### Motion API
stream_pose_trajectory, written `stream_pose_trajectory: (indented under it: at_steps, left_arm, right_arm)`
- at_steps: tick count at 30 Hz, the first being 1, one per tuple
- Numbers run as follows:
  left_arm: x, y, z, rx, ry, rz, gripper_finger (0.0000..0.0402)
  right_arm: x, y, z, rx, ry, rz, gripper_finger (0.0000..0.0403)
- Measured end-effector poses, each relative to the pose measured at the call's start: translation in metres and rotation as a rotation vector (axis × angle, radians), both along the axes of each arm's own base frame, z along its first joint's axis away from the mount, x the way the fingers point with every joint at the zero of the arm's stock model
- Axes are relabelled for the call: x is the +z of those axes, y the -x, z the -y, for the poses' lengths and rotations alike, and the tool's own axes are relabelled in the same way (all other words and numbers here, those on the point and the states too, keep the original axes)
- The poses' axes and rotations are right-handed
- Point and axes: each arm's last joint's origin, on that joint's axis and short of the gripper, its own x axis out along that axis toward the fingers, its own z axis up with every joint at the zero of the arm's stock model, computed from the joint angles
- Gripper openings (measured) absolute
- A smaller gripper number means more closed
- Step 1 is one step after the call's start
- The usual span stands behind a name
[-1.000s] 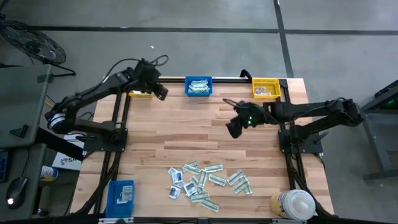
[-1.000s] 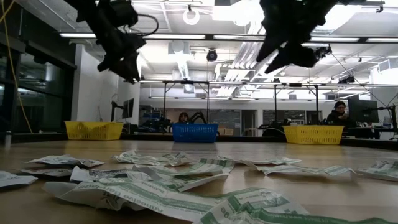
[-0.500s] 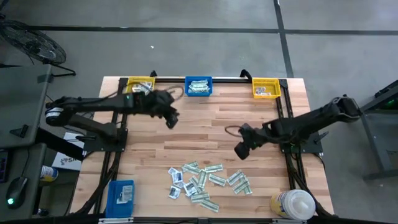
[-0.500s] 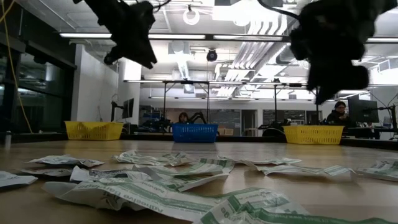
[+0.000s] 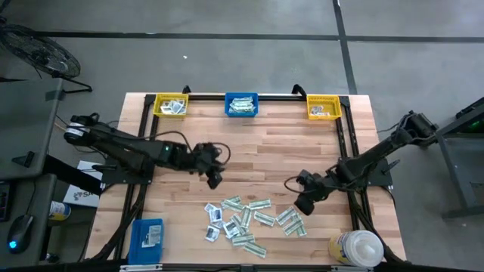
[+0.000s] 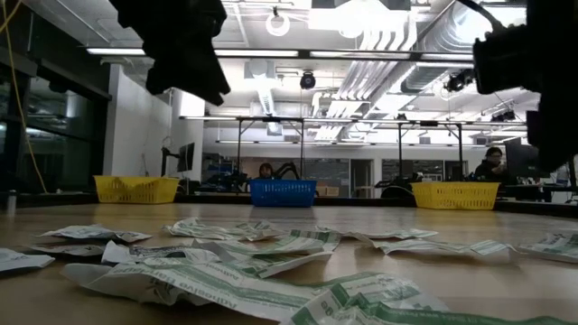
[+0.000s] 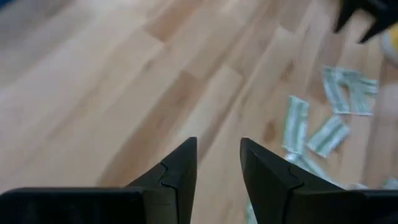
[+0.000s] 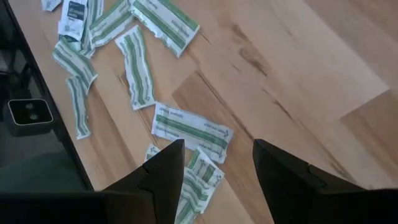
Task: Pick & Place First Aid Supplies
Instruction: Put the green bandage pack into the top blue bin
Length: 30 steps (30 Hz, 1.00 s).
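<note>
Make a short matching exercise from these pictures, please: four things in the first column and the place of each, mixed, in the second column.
Things:
1. blue bin
2. bottle
3. packets
4. left gripper

Places:
A. near right corner of the table
B. loose heap on the near middle of the table
C. far edge, between two yellow bins
D. over bare wood, just to the far left of the heap

Pairs: 1-C, 2-A, 3-B, 4-D
</note>
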Motion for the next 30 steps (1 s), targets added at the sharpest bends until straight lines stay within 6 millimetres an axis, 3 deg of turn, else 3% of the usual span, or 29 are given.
stream_pose_trajectory:
  at_steps: [9, 17, 30]
  left_arm:
    - [-0.014, -0.012, 0.027, -0.043, 0.020, 0.016, 0.0122]
    - [-0.016, -0.015, 0.028, -0.034, 0.017, 0.025, 0.0122]
    - [-0.016, -0.014, 0.027, -0.028, -0.013, 0.025, 0.0122]
  right_arm:
    - [-0.022, 0.013, -0.009, -0.006, -0.056, 0.081, 0.0185]
    - [-0.034, 0.019, -0.006, -0.028, -0.064, 0.067, 0.0185]
    - [-0.058, 0.007, -0.016, -0.029, -0.095, -0.004, 0.0185]
